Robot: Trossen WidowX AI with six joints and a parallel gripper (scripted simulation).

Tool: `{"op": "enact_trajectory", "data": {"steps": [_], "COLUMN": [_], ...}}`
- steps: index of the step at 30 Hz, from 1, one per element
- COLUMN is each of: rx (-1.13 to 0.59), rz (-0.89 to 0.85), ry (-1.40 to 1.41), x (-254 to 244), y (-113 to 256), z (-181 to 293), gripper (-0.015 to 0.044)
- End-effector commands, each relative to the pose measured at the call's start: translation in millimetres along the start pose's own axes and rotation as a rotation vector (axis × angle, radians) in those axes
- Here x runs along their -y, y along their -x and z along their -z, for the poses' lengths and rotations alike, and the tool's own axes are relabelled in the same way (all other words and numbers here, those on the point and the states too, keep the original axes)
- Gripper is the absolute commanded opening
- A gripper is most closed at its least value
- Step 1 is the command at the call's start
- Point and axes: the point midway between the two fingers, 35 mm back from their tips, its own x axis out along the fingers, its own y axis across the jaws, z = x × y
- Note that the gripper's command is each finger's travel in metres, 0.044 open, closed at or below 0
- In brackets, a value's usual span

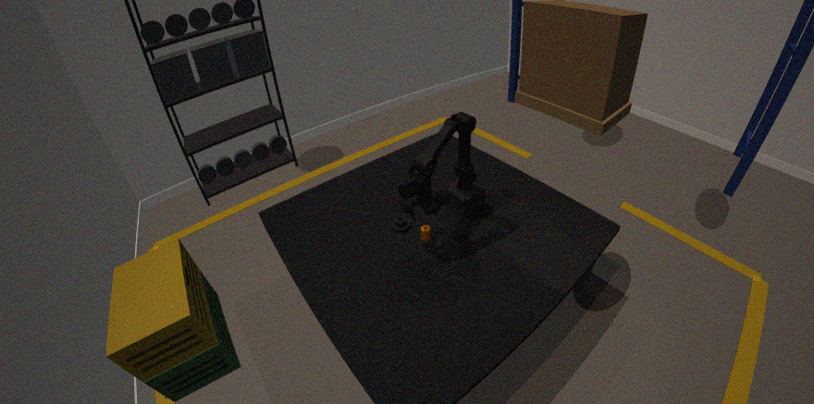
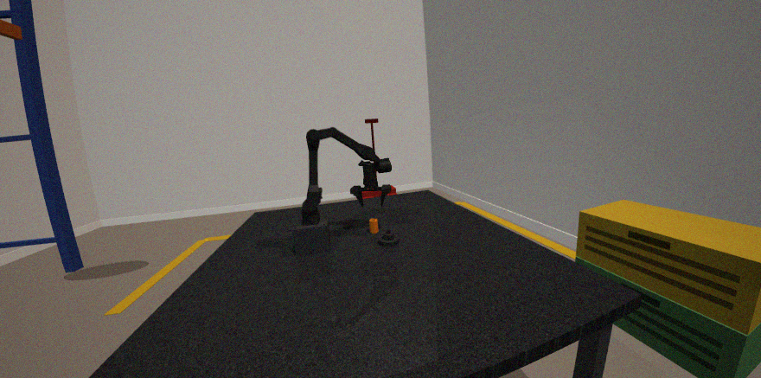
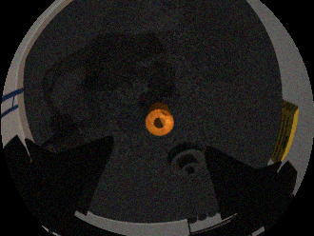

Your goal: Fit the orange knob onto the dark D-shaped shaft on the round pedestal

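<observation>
The orange knob (image 1: 425, 235) (image 2: 373, 226) (image 3: 166, 127) stands upright on the table, its hole facing up, beside the pedestal and apart from it. The round dark pedestal (image 1: 400, 224) (image 2: 387, 240) (image 3: 176, 165) has a short stub, the shaft (image 2: 387, 232) (image 3: 189, 168), at its middle with nothing on it. My gripper (image 2: 372, 205) (image 3: 161, 147) is wide open and empty, pointing down above the knob with a gap between. The knob's hole shows as a dark opening in the wrist view; its flat side is not clear. The shaft's flat side cannot be made out.
The dark table (image 1: 399, 315) (image 2: 405, 310) carries the arm's base (image 2: 311, 239), left of the knob in the exterior view. Stacked yellow and green crates (image 1: 151, 299) (image 2: 666, 253) stand off the table. A shelf rack (image 1: 233, 128) and a large brown box (image 1: 567, 59) stand farther back.
</observation>
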Motion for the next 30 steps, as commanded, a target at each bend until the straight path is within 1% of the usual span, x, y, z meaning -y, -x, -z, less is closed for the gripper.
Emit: {"op": "enact_trajectory", "data": {"steps": [1, 10, 12, 27, 28, 30], "rx": [-0.005, -0.004, -0.004, -0.003, -0.003, -0.003], "rz": [0.003, 0.005, 0.005, 0.006, 0.006, 0.005], "ry": [-0.200, -1.094, -1.226, -1.242, -1.242, -1.242], "x": [0.0, 0.0, 0.0, 0.0, 0.1, 0.4], "y": [0.5, -0.6, -0.7, -0.7, -3.5, -23.7], "z": [0.5, 0.5, 0.5, 0.5, 0.5, 0.4], "gripper": [0.0440, 0.0440, 0.0440, 0.0440, 0.0440, 0.0440]}}
